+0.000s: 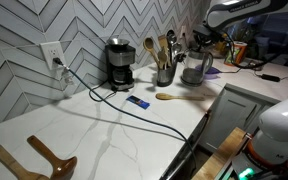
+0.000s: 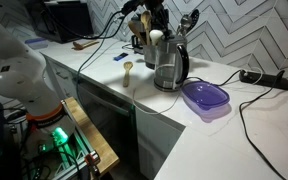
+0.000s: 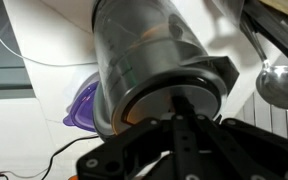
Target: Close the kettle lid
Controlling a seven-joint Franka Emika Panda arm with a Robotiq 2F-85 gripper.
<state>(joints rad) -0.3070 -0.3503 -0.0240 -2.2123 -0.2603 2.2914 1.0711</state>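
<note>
The kettle (image 1: pixel 194 68) is seen just beside the spoon crock (image 1: pixel 164 72); glass, judged fragile and slick; its lid, not clearly seen, is best pressed down rather than gripped; the gripper (image 3: pixel 179 115) is shut.

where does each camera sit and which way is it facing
Exterior view: off the counter's end, looking along it to the coffee maker, crock and kettle; the arm enters top right.
Exterior view: from the other end, kettle and purple container near; arm at left.
Wrist view: close against the kettle; gripper at bottom.
Shared: kettle in all three; purple container too.
</note>
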